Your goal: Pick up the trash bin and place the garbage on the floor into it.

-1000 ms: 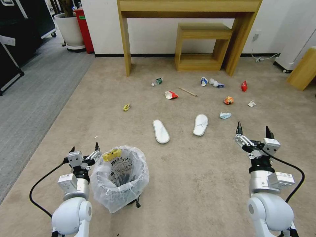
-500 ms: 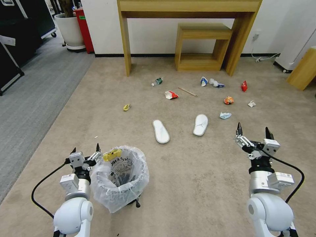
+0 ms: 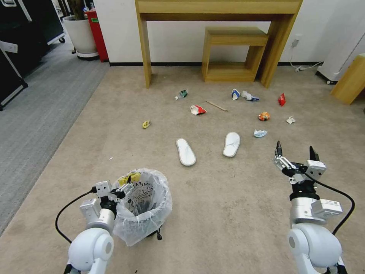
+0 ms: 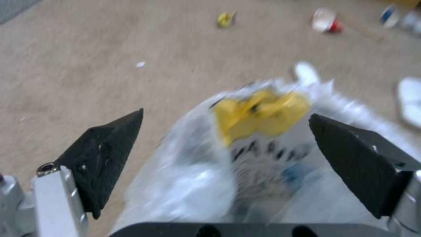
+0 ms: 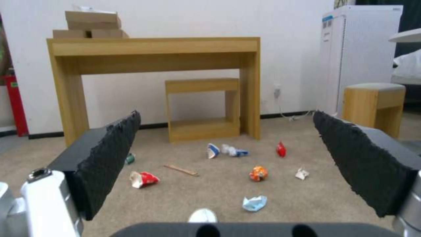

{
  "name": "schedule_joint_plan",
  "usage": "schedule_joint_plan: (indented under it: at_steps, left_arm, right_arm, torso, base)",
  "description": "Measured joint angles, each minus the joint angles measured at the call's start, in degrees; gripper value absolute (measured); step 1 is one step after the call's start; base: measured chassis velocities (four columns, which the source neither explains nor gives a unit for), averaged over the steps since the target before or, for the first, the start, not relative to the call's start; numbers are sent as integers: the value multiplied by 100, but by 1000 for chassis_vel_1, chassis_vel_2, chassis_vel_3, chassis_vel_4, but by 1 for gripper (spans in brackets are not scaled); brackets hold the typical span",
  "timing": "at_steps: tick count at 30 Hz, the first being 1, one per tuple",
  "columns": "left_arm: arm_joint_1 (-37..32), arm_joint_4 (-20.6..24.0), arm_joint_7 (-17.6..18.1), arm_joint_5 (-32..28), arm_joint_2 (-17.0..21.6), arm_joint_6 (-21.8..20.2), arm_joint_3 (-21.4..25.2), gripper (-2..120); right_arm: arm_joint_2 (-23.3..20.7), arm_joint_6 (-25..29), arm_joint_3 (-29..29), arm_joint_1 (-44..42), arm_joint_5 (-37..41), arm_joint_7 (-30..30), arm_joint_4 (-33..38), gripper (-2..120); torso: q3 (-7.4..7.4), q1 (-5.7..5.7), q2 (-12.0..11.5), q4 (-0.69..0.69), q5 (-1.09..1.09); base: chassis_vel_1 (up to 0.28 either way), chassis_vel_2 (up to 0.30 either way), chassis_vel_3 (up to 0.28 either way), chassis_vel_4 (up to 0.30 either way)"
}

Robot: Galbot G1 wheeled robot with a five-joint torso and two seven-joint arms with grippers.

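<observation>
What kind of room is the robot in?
Probably an office or lab room: beige carpet floor, a wooden desk against the wall, a potted plant, litter scattered about.

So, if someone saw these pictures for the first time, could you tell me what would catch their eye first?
Probably the trash bin near the robot, its crinkled clear liner bright against the beige floor, with the left gripper open at its rim, the fingers either side of the bag. Next comes the garbage scattered before the wooden table, and two white slippers in between. The right gripper hangs open above the carpet.
</observation>
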State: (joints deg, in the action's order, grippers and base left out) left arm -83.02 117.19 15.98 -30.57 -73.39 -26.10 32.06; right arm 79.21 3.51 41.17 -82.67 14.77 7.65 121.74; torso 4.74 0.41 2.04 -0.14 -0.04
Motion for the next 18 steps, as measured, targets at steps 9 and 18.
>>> schedule_joint_plan:
  at_steps: [9, 18]
  left_arm:
    - [26, -295, 371, -969, 1012, -275, -134, 100]
    - [76, -391, 591, -1429, 1434, -367, -361, 100]
  right_arm:
    - [35, 6, -17, 34, -28, -7, -69, 100]
    - [113, 23, -26, 49, -92, -30, -119, 100]
  torso:
    - [0, 0, 0, 0, 0]
    - [0, 0, 0, 0, 0]
  base:
    - [0, 0, 0, 0]
    - [0, 0, 0, 0]
